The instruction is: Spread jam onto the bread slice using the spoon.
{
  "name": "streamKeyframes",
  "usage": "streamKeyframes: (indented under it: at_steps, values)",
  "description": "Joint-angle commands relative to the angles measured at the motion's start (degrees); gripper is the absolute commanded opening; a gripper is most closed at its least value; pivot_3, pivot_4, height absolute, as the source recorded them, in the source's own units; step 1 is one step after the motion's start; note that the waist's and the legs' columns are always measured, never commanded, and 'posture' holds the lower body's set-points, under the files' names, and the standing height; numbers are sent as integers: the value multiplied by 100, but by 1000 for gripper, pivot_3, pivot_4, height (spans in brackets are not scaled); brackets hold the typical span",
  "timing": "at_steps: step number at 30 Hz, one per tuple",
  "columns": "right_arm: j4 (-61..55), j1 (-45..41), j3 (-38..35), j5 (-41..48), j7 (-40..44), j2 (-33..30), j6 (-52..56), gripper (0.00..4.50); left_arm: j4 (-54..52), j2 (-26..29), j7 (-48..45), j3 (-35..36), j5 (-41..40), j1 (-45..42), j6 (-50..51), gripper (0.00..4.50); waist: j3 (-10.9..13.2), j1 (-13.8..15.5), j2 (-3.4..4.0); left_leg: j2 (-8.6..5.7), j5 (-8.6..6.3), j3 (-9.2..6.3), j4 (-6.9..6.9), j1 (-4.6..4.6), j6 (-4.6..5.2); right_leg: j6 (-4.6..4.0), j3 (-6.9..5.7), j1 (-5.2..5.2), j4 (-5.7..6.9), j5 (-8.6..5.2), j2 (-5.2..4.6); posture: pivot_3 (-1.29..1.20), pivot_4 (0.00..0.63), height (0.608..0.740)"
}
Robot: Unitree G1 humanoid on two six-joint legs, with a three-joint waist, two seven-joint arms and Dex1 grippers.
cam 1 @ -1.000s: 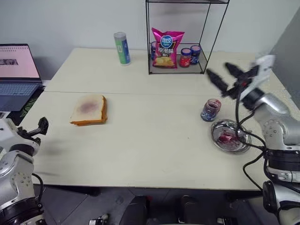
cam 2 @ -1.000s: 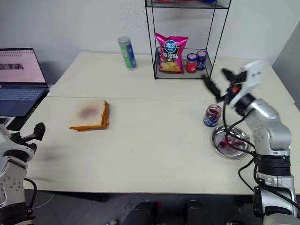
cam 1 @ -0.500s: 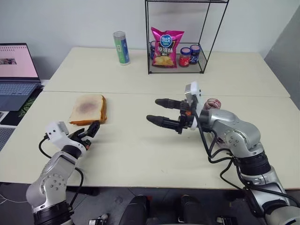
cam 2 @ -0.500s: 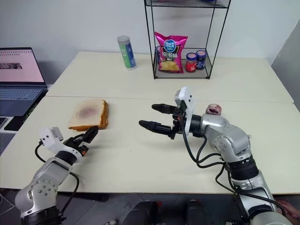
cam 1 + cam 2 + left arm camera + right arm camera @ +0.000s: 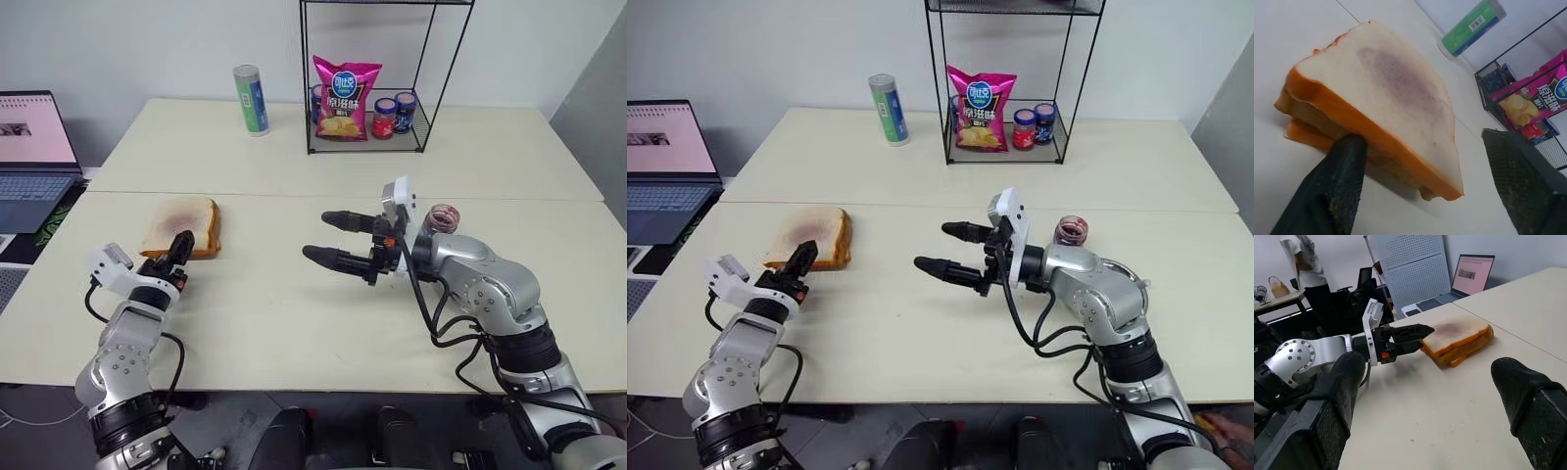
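The bread slice (image 5: 182,217), pale white with a faint purple smear on top, lies on a toasted orange-crusted slice at the table's left. My left gripper (image 5: 174,251) is open right at the stack's near edge. In the left wrist view one of its black fingers (image 5: 1339,188) rests against the lower crust and the other stands well off to the side. My right gripper (image 5: 319,235) hovers open and empty over the middle of the table, pointing toward the bread. The spoon and the jam blob are hidden from view.
A small open glass jar (image 5: 442,217) with dark red contents stands just behind my right forearm. At the back are a wire rack (image 5: 423,69) holding a chips bag (image 5: 345,96) and three lidded jars (image 5: 393,114), and a green can (image 5: 251,100). A laptop (image 5: 29,157) sits far left. A person (image 5: 1302,264) stands beyond the table.
My right arm swung from the jar at the right to the table's middle, then held still. My left gripper came in from the left edge up to the bread stack.
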Motion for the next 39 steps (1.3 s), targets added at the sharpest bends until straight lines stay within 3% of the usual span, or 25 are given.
streamKeyframes:
  at_steps: [1, 16, 27, 32, 34, 39]
  values:
    - [-225, 4, -223, 16, -17, -9, -42, 4500, -254, -18, 42, 96, -266, 37, -57, 2867, 0, -4, 0, 0, 0, 0, 0, 0, 0, 1, 0, 0, -1, 1, 0, 0, 150, 740]
    - [-247, -4, -331, 26, -81, 91, 57, 4500, -321, -33, 205, 77, -361, 28, -175, 53, 0, -16, 0, 0, 0, 0, 0, 0, 0, 0, 2, 0, 1, 2, 1, 0, 150, 740]
    - [-390, 1, -506, 107, -157, -59, 184, 4500, -695, 225, 157, -277, -635, -241, 280, 15, 0, -12, -1, -1, 0, 1, 1, 0, 0, -1, 2, 0, 1, 2, 2, 0, 150, 740]
    - [-840, 39, -998, 641, 111, -904, 940, 4500, -1375, 680, -386, -1105, -1329, -749, 1301, 15, 4, 43, -8, -4, 1, -6, 9, -11, 0, 0, -5, -2, 0, 3, 3, 0, 150, 740]
    - [-1279, 369, -1378, 902, 215, -1546, 1304, 4500, -1562, 796, -726, -1720, -1549, -1120, 1786, 15, 2, 40, -8, -10, 1, -6, 14, -23, 3, 5, -3, -6, -7, 6, 2, 0, 150, 740]
    - [-1976, 1171, -2036, 1279, -227, -2029, 1702, 4500, -1265, 439, -922, -2815, -1076, -1277, 2013, 15, 5, 99, -12, -7, 1, -1, 13, -33, 4, 5, -7, -8, -6, 5, 1, 0, 150, 740]
